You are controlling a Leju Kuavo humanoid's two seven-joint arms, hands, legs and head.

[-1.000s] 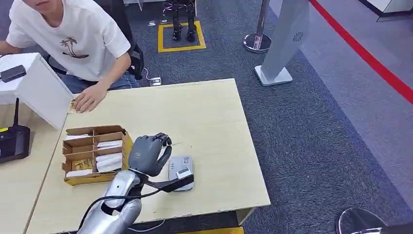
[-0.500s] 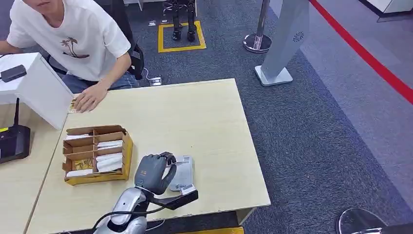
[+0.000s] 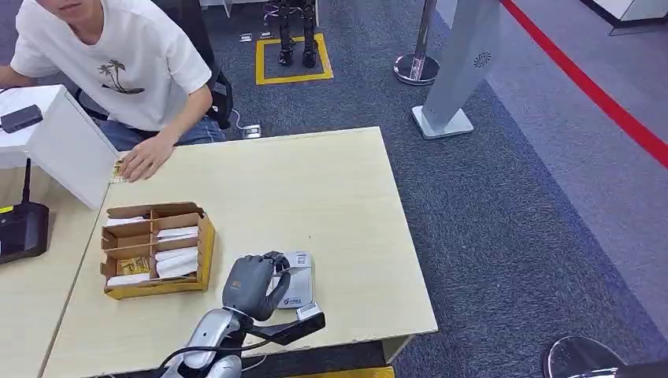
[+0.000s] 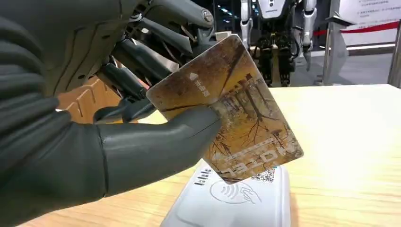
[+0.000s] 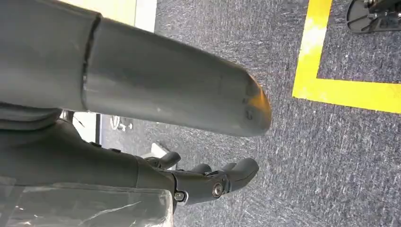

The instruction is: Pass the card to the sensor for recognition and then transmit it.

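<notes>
My left hand (image 3: 252,285) pinches a brown card (image 4: 231,109) with a tree picture between the thumb and the fingers. The card hangs tilted just above the white sensor (image 4: 236,201), over its contactless symbol, with a small gap still showing. In the head view the sensor (image 3: 299,290) lies near the front edge of the light wooden table (image 3: 331,189), partly covered by my hand. My right hand (image 5: 94,161) hangs over grey carpet, thumb out, fingers loosely bent, holding nothing.
A cardboard box (image 3: 154,248) with compartments of cards stands left of my hand. A person (image 3: 118,71) sits at the far left corner, one hand (image 3: 146,161) flat on the table. A white box (image 3: 63,142) and a black device (image 3: 20,228) are further left.
My left hand has come down and toward the front edge with the card, from beside the cardboard box to just over the sensor. The person has stayed put.
</notes>
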